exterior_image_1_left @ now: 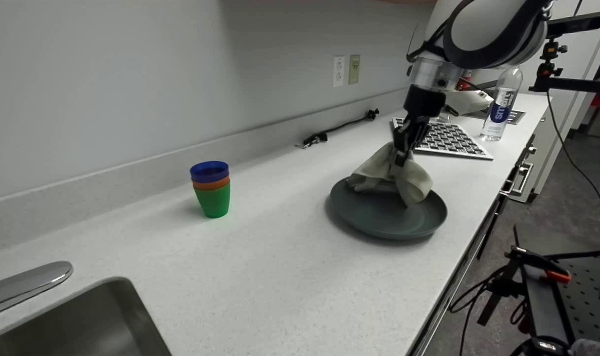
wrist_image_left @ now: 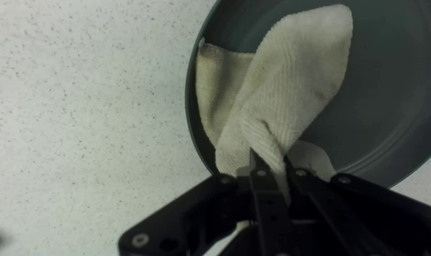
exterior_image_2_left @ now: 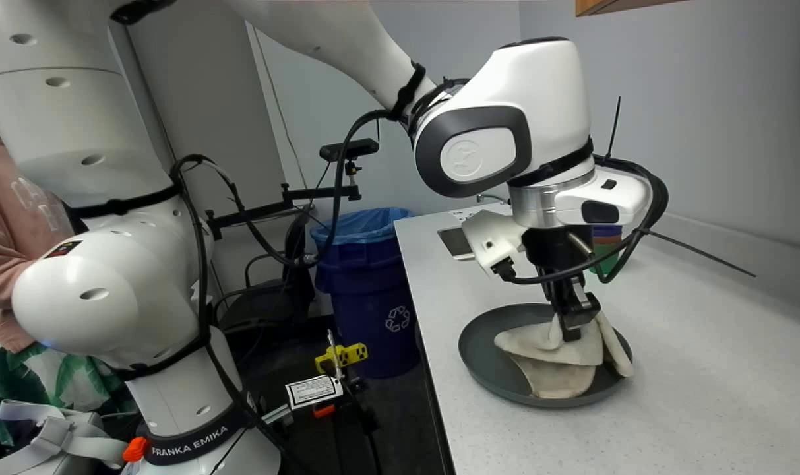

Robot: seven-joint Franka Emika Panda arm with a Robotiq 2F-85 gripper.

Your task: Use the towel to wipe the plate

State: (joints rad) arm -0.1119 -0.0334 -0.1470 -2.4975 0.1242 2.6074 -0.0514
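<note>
Your speckled white surface (exterior_image_1_left: 280,272) carries a round dark-green plate (exterior_image_1_left: 379,217); your black end effector (wrist_image_left: 270,161) pinches a bunched cream fabric towel (wrist_image_left: 290,81) draping onto the plate.

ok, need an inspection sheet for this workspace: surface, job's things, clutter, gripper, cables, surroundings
surface: light speckled countertop, sink set into it.
plate: dark, lying flat on the countertop.
towel: pale, bunched over the plate; how hard it presses, cannot tell.
clutter: cup stack, upright, blue over orange over green; bottle, upright; patterned board, flat, near the bottle.
gripper: closed, pinching a fold of the towel above the plate.
cables: black cables loop out beside the wrist of the arm.
surroundings: person partly hidden behind the arm in an exterior view; blue recycling bin beside the counter.
spills: nothing seen.
</note>
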